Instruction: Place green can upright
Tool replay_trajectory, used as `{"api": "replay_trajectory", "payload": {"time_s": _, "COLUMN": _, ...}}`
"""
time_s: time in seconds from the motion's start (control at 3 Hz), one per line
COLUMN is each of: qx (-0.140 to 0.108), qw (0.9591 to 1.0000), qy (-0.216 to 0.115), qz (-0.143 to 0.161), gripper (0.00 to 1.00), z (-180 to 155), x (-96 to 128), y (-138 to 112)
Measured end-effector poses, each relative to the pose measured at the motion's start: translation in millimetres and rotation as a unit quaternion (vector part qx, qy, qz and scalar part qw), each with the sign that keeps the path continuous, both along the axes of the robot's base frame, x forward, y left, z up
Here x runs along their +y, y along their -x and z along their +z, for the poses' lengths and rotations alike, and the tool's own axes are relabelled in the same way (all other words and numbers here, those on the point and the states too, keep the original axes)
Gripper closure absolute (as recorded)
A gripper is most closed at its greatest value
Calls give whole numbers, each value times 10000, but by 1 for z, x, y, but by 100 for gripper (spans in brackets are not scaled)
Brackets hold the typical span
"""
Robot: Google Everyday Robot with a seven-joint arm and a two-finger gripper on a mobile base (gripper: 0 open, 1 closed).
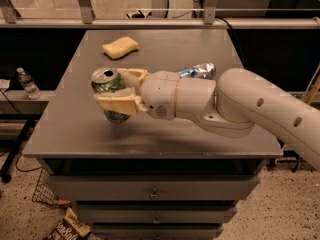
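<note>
The green can (109, 88) has a mottled green-and-white label and a silver top with its opening facing up. It is nearly upright, tilted slightly, with its base above the grey table top (75, 129) on the left side. My gripper (119, 90) reaches in from the right on a white arm. Its cream fingers (116, 104) are shut on the can's sides, one in front and one behind.
A yellow sponge (120, 47) lies at the back left of the table. A crushed silver-blue can (199, 71) lies behind my arm. A plastic bottle (27, 84) stands on a low ledge to the left. Drawers sit below the table's front edge.
</note>
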State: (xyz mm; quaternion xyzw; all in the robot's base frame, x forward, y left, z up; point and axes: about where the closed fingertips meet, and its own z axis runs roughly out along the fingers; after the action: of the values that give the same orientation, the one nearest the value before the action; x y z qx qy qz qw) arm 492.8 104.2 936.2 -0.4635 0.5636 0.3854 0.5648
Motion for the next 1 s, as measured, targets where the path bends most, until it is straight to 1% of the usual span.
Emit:
{"api": "replay_trajectory", "payload": {"time_s": 0.33, "qx": 112, "qw": 9996, "qy": -6, "qz": -268, "gripper": 100, "z": -10, "x": 2, "y": -5}}
{"api": "replay_trajectory", "payload": {"time_s": 0.67, "qx": 114, "qw": 9990, "qy": -106, "qz": -426, "gripper": 100, "z": -19, "x": 3, "y": -9}}
{"api": "replay_trajectory", "payload": {"time_s": 1.0, "qx": -24, "qw": 9980, "qy": -264, "qz": -575, "gripper": 100, "z": -25, "x": 3, "y": -13}}
